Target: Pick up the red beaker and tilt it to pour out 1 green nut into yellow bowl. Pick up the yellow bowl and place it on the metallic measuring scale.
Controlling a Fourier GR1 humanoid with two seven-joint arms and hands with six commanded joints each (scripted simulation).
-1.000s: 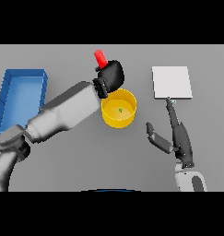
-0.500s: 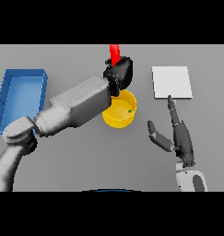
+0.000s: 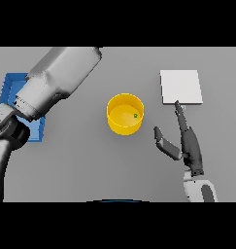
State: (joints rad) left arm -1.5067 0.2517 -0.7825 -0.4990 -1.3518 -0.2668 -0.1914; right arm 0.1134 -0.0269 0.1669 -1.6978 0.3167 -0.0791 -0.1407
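Yellow bowl [image 3: 125, 115] set mid-counter with green nut [image 3: 135, 115] lain inside, metallic scale [image 3: 181, 87] placed toward far right edge, right hand [image 3: 185, 142] held released beside bowl, left hand and beaker unseen, blue tray [image 3: 12, 92] at left edge

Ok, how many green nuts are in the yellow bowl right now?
1. A single green nut lies inside the yellow bowl, near its right wall. No others show on the table; the red beaker is out of view, so any left in it are hidden.
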